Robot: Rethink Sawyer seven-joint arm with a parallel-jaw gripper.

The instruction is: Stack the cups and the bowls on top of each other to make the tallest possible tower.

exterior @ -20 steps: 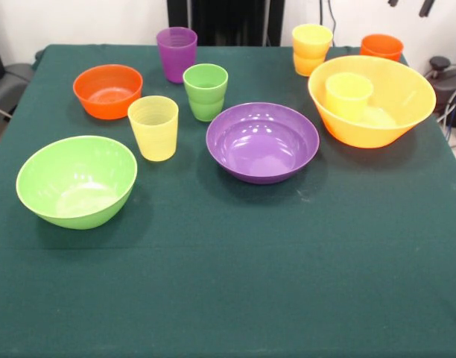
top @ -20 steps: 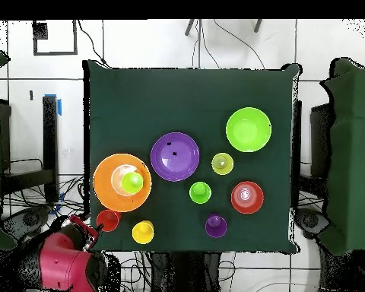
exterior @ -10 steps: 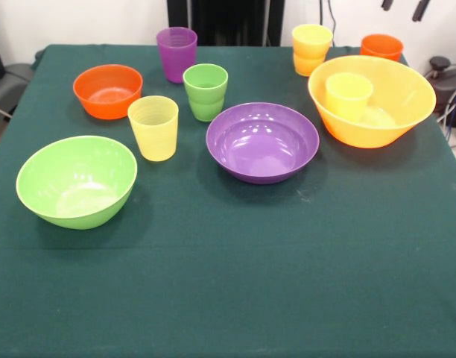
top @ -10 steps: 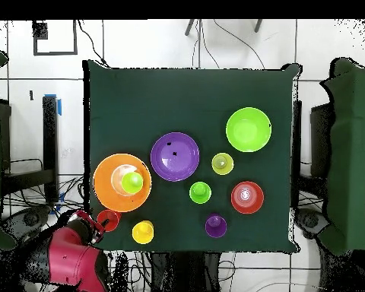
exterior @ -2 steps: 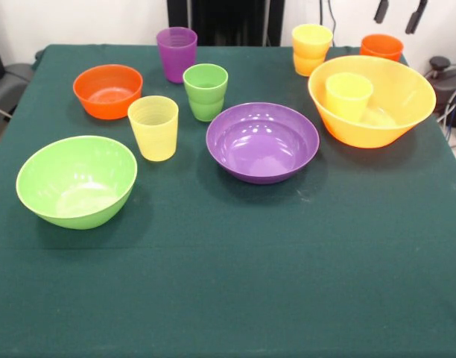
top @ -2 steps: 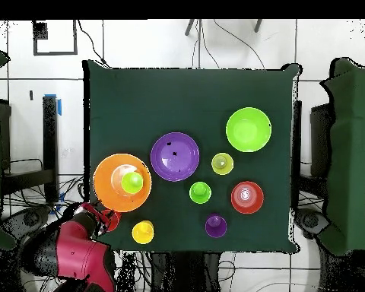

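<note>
Gripper (exterior @ -2 steps: 398, 15) above the orange cup (exterior @ -2 steps: 381, 46): we see its two dark fingers spread apart, holding nothing.

Going near to far in the front view, we find the lime green bowl (exterior @ -2 steps: 77, 180) nearest, then the purple bowl (exterior @ -2 steps: 262, 141) and pale yellow cup (exterior @ -2 steps: 153, 127), then the yellow-orange bowl (exterior @ -2 steps: 371, 101) with a yellow cup (exterior @ -2 steps: 348, 96) standing in it, the green cup (exterior @ -2 steps: 206, 91) and orange bowl (exterior @ -2 steps: 107, 90). Farthest along the bench (exterior @ -2 steps: 228, 283) stand the purple cup (exterior @ -2 steps: 176, 53) and yellow-orange cup (exterior @ -2 steps: 311, 48).
</note>
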